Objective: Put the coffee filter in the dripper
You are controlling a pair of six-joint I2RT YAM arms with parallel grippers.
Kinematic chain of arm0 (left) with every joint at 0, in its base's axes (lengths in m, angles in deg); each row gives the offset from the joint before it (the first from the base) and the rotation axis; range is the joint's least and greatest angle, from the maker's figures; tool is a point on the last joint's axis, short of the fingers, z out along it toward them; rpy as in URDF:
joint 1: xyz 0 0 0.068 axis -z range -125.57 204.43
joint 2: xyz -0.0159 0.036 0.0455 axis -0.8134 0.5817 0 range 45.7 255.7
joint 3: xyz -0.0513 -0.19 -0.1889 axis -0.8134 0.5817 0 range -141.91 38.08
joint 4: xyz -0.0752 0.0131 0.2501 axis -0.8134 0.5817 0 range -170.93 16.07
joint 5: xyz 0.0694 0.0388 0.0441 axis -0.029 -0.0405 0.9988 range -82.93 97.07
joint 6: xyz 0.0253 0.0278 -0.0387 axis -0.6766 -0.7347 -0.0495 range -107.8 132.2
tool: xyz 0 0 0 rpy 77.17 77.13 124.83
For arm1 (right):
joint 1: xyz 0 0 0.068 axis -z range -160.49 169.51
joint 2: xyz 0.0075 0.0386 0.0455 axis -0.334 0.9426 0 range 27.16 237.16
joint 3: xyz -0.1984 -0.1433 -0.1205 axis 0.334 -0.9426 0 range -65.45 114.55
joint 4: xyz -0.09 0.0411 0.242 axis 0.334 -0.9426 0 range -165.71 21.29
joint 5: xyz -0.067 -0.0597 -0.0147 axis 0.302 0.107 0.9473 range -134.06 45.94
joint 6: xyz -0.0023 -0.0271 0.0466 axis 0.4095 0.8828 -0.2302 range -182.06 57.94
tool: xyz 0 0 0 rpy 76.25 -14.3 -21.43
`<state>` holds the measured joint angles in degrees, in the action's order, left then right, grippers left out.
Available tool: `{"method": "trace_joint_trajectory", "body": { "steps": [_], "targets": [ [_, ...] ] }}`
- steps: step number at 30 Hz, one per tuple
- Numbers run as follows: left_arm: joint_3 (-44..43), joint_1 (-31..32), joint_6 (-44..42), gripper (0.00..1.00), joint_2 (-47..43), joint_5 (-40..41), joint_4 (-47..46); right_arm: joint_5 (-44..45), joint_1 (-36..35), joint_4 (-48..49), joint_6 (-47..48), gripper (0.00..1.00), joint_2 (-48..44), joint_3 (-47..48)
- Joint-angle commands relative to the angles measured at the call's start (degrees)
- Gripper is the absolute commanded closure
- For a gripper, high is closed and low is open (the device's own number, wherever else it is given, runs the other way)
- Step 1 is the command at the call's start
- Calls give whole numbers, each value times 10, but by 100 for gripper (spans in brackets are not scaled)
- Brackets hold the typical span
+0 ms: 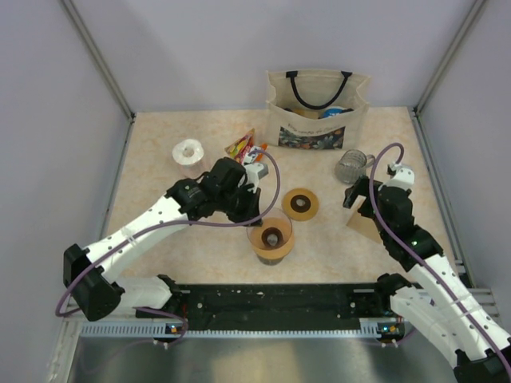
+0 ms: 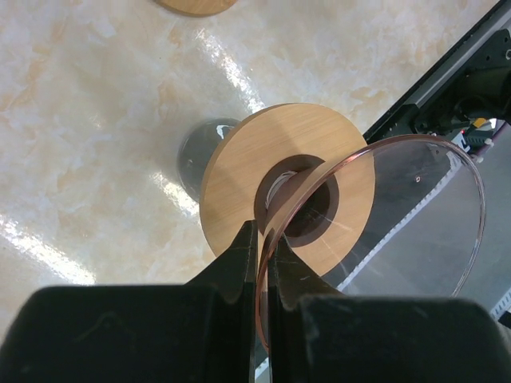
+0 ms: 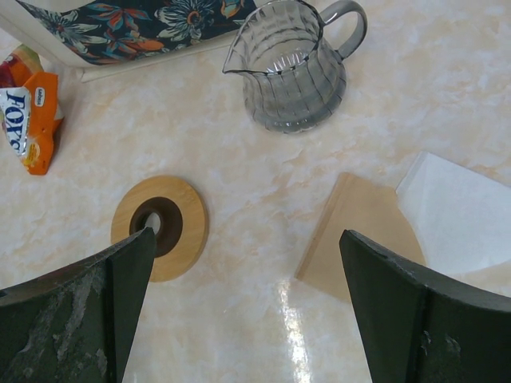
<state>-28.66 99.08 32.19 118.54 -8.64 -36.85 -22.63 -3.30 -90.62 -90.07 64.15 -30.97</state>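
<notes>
Your left end effector [image 2: 259, 263] pinched the thin glass rim of the dripper [image 2: 239, 183], which could have slipped or tipped. Your right end effector [image 3: 247, 233] hung wide open above the counter [image 3: 239, 159], the filter [image 3: 351, 211] beneath one finger, untouched.

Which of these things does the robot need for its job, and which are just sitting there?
Needed: dripper, in the left gripper; paper filters, near the right gripper.
Lying about: glass jug, wooden ring, snack packets, tote bag, white roll.
</notes>
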Motion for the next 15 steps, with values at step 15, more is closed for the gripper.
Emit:
{"method": "trace_joint_trajectory", "body": {
  "steps": [15],
  "targets": [
    [15,29,5,100,90,147,102,14,2,20,9,2,-13,-2]
  ]
}}
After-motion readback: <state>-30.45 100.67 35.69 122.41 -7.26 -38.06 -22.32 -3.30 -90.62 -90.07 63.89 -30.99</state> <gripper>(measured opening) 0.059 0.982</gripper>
